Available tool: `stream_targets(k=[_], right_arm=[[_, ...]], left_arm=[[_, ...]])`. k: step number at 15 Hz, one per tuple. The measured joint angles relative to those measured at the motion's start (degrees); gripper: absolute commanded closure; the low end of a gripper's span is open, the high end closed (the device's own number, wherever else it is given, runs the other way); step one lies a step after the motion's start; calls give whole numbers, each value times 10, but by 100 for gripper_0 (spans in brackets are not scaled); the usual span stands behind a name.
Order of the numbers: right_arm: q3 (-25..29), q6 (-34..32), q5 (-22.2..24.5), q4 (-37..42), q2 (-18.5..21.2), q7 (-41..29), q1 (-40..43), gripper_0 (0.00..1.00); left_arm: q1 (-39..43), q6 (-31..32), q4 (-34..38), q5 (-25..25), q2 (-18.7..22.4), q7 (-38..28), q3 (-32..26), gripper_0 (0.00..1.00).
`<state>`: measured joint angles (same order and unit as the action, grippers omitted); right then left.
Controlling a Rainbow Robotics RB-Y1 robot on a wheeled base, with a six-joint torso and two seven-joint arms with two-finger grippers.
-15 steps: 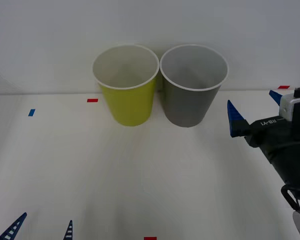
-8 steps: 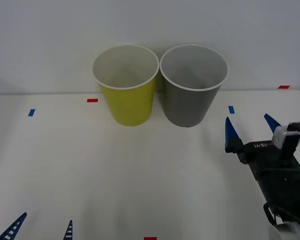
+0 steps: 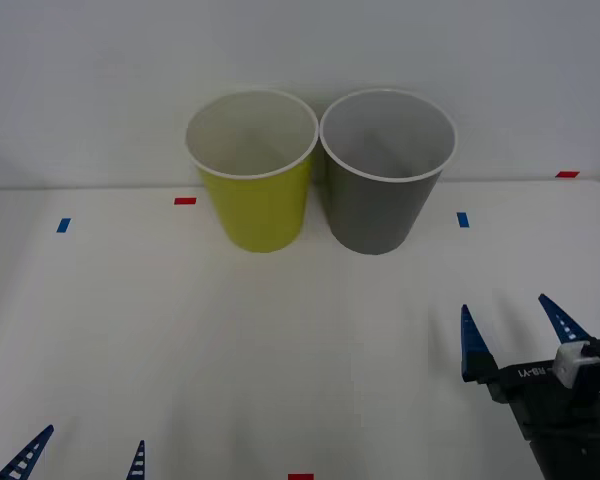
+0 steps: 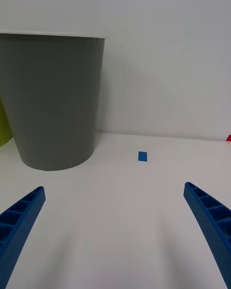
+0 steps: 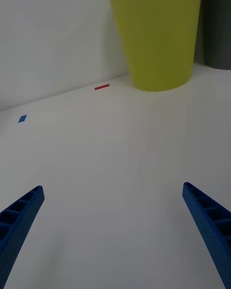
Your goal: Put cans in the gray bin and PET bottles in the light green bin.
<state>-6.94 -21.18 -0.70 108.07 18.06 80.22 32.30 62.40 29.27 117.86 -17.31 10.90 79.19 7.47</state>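
Note:
The gray bin (image 3: 386,175) (image 4: 54,101) and the light green bin (image 3: 254,175) (image 5: 156,33) stand side by side at the back of the white table, both upright with pale insides. My right gripper (image 3: 515,330) (image 4: 115,236) is open near the table's front right, well short of the gray bin, with nothing between its fingers. My left gripper (image 3: 80,455) (image 5: 113,236) is open at the front left edge, also holding nothing. The cans and PET bottles are out of view.
Small tape marks lie on the table (image 3: 280,350): blue (image 3: 63,225) at left, red (image 3: 185,200) beside the green bin, blue (image 3: 463,219) (image 4: 143,156) right of the gray bin, red (image 3: 567,174) at far right, red (image 3: 300,477) at the front edge. A white wall stands behind the bins.
My right arm has drawn back from beside the gray bin toward the front right of the table, its gripper staying open. The left gripper and both bins have not moved.

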Motion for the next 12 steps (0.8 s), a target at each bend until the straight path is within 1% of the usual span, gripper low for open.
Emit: stream_targets(k=[2,4,5,8,12], right_arm=[[1,-37,32,-24,2,-28,15,0],[8,-70,67,-35,4,-83,37,0],[11,-83,74,-38,8,-88,51,0],[16,-129,80,-40,27,-83,96,0],[23,-202,81,-40,29,-65,170,0]], left_arm=[[0,0,0,0,0,0,0,0],[0,0,0,0,0,0,0,0],[0,0,0,0,0,0,0,0],[0,0,0,0,0,0,0,0],[0,0,0,0,0,0,0,0]])
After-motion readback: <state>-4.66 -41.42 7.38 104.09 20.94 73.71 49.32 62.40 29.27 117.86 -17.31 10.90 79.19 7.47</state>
